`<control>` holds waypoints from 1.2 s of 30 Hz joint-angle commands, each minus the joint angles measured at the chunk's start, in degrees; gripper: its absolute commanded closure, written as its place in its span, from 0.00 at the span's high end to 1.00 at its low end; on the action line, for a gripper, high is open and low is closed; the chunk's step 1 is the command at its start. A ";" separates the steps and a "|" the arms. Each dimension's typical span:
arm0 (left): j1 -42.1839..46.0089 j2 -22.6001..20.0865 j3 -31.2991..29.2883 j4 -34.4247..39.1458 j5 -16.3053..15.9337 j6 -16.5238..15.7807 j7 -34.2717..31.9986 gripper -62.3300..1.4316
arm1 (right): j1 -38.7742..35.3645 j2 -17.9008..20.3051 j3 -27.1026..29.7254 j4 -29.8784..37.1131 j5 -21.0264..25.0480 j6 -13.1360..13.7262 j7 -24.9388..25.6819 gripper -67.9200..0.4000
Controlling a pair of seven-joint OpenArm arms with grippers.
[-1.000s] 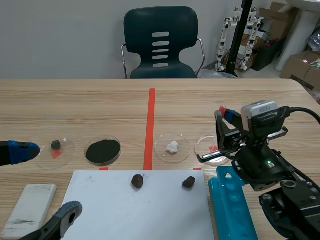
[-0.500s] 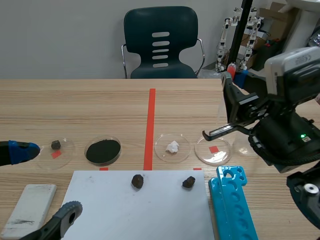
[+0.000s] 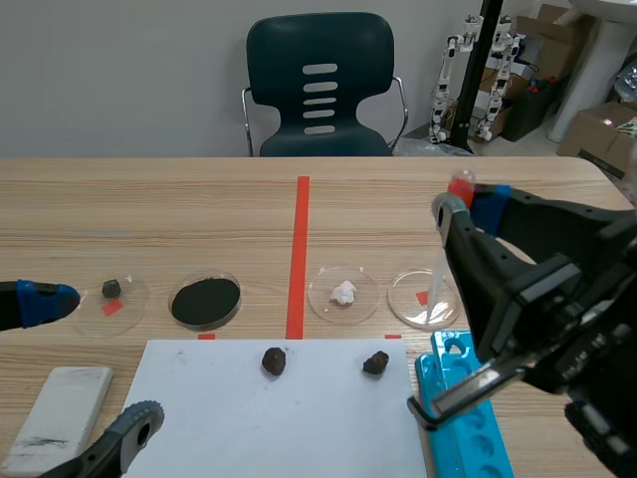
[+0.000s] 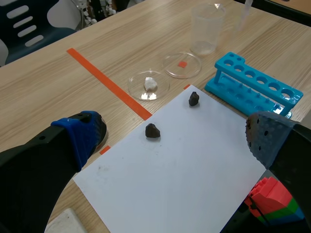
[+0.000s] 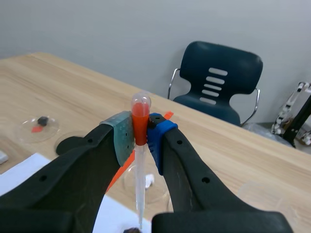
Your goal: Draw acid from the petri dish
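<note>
Pipette pinched in rt hand, tip down.

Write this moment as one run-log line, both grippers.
right gripper: jaws shut on pipette, tip down near rightmost petri dish | left gripper: jaws open, holding nothing | tip in liquid: cannot tell

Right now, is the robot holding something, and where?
The right gripper pinches a dropper by its orange-red upper end; the left gripper is open and empty.
</note>
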 commanded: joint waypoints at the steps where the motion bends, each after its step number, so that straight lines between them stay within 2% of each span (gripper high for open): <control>1: -0.17 0.15 0.17 0.59 -0.63 0.11 -0.96 1.00 | -1.31 0.02 0.22 0.96 -0.07 -0.20 1.11 0.12; 12: -0.17 0.15 0.17 0.59 -0.61 0.11 -0.96 1.00 | -10.69 0.02 0.22 1.86 -5.44 -0.61 10.36 0.12; 22: -0.17 0.15 0.17 0.59 -0.61 0.11 -0.96 1.00 | -11.54 0.02 0.22 1.84 -6.93 -0.63 12.28 0.12; 36: -0.17 0.15 0.17 0.59 -0.61 0.11 -0.96 1.00 | -11.26 0.02 0.22 1.84 -6.93 -0.63 11.39 0.12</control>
